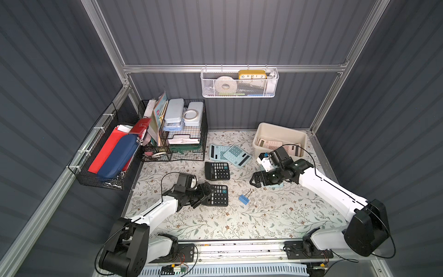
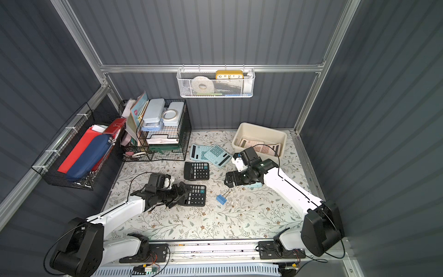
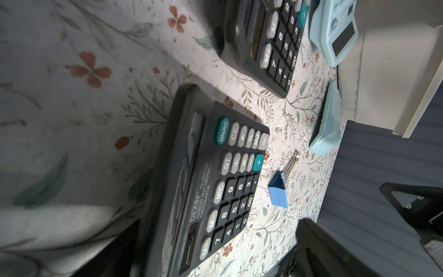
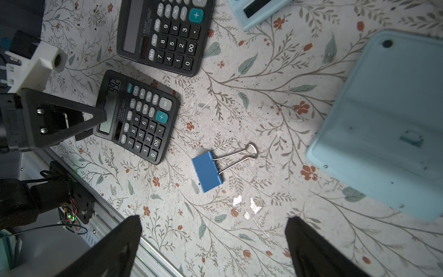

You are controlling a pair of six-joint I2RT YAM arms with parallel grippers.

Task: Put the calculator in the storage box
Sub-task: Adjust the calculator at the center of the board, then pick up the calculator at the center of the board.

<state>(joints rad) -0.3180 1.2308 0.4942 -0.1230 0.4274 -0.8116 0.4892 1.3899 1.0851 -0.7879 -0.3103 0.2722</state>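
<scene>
The cream storage box stands at the back right with pink calculators inside. A black calculator lies flat near the table's middle. My left gripper is open, its jaws wide on either side of this calculator's display end, not closed on it. My right gripper hangs open and empty over bare table, beside a face-down light blue calculator.
A second black calculator and two light blue ones lie further back. A blue binder clip lies between the arms. Black wire baskets stand at the back left, and a white mesh basket hangs on the rear wall.
</scene>
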